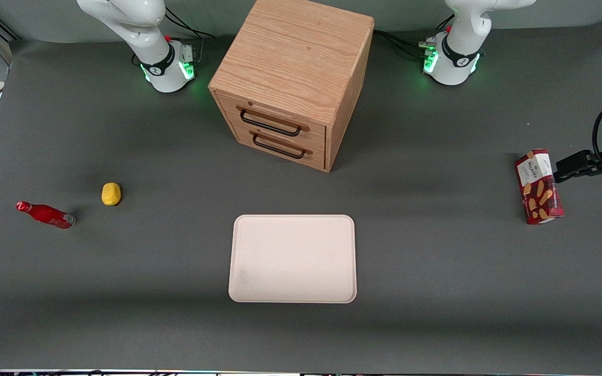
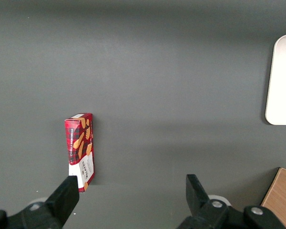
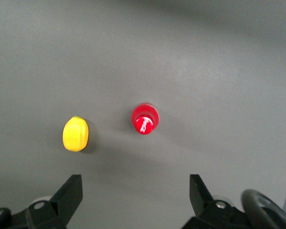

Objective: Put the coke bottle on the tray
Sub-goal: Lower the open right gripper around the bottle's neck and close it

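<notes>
— Gripper (image 3: pixel 136 195) of the right arm: we see it from its own wrist camera, hanging above the table (image 1: pixel 437 292) at the working arm's end. How do we label its state?

— Released. Both dark fingers (image 3: pixel 72 190) stand wide apart, with bare tabletop between them. We note that they hold nothing and touch nothing.

— And the setting?

— We show a dark grey matte surface. A wooden cabinet (image 1: pixel 290 57) with two drawers and dark handles stands between the arm bases. The tray (image 1: pixel 293 258), cream with rounded corners and a low rim, lies flat in front of the cabinet, nearer to the front camera, with nothing on it. A red snack box (image 1: pixel 539 187) lies toward the parked arm's end.

— Now the coke bottle (image 1: pixel 46 214).

— We mark it as slim and bright red, with a red cap and a paler base. It stands on the table toward the working arm's end, well apart from the tray. Seen from the wrist, only its round cap (image 3: pixel 144 119) with white script shows. It sits below the open fingers and out of their reach.

— Any neighbour?

— A small yellow rounded object (image 1: pixel 111 194) lies near the bottle, not touching it and slightly farther from the front camera.
</notes>
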Tool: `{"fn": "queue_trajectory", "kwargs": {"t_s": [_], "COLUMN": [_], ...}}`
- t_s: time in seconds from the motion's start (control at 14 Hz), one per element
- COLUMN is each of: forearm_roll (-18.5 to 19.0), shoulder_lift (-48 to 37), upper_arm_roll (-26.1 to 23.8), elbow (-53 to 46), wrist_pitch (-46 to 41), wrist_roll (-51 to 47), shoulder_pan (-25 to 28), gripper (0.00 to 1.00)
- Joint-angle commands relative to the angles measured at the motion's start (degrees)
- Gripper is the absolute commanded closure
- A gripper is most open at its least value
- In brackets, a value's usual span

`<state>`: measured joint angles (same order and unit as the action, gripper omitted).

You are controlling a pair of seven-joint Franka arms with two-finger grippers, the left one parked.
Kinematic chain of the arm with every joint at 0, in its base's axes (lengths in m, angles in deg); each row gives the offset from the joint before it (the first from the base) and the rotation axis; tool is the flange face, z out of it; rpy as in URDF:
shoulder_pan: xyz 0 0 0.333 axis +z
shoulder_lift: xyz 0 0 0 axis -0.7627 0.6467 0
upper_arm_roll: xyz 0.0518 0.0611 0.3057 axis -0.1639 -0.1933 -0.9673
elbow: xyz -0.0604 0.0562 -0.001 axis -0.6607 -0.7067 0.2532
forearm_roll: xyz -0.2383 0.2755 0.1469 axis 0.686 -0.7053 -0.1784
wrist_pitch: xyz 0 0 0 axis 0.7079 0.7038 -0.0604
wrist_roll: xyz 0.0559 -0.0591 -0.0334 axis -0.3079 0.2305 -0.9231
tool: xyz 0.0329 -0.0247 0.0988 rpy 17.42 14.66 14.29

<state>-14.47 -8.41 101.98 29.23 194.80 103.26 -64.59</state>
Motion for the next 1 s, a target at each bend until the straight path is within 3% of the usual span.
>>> {"fn": "queue_trajectory", "kwargs": {"t_s": [0.0, 0.36, 0.57, 0.93], "forearm_roll": [-3.6, -5.5, -8.6, -9.7], "shoulder_lift": [0.6, 4.7, 6.9, 9.9], "upper_arm_roll": [1.0, 1.0, 1.1, 1.0], "elbow": [3.5, 3.6, 4.0, 4.7], "wrist_pitch": [4.9, 10.1, 12.4, 16.2], "wrist_roll": [3.1, 5.5, 7.8, 8.6], "shoulder_pan": [0.9, 0.9, 0.9, 0.9], "gripper": [0.01, 0.01, 0.01, 0.01]}}
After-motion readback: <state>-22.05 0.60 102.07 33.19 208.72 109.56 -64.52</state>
